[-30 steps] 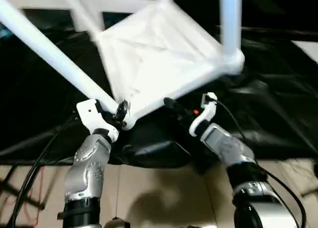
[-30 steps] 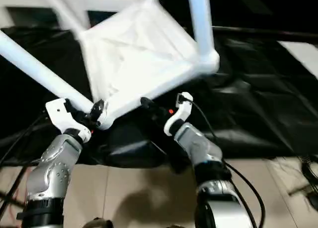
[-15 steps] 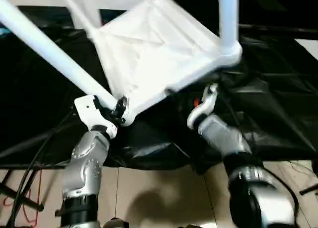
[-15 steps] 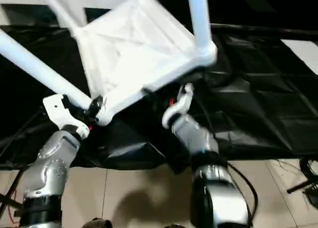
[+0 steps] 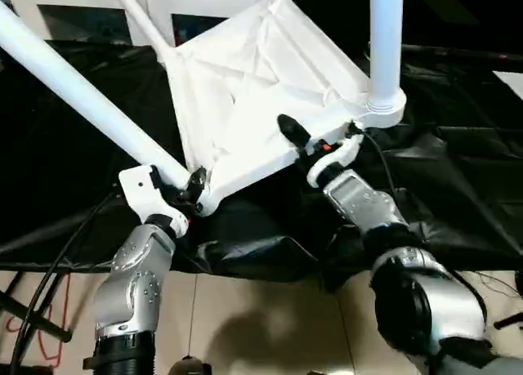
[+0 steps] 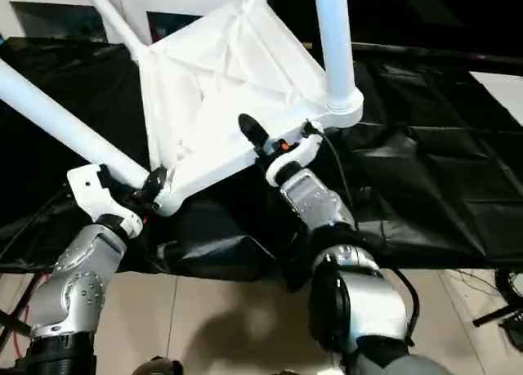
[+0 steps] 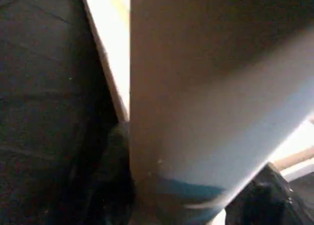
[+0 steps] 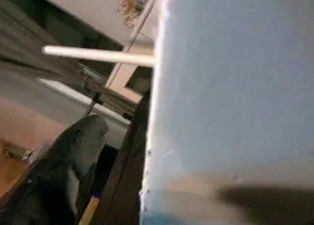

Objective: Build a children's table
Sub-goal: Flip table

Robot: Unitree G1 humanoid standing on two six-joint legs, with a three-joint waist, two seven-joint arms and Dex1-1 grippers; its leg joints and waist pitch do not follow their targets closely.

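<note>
Left eye view has the white plastic ribbed children's table top (image 5: 245, 97) tipped up over the black-draped work table (image 5: 458, 187), legs fitted; left gripper (image 5: 189, 189) clamps its near corner, right gripper (image 5: 304, 140) spread at the edge; next probably flipping it upright.

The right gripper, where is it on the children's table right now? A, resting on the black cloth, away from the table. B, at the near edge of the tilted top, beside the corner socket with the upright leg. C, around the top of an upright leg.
B: the right gripper sits at the near rim of the tilted top, just beside the corner socket carrying the upright leg.
</note>
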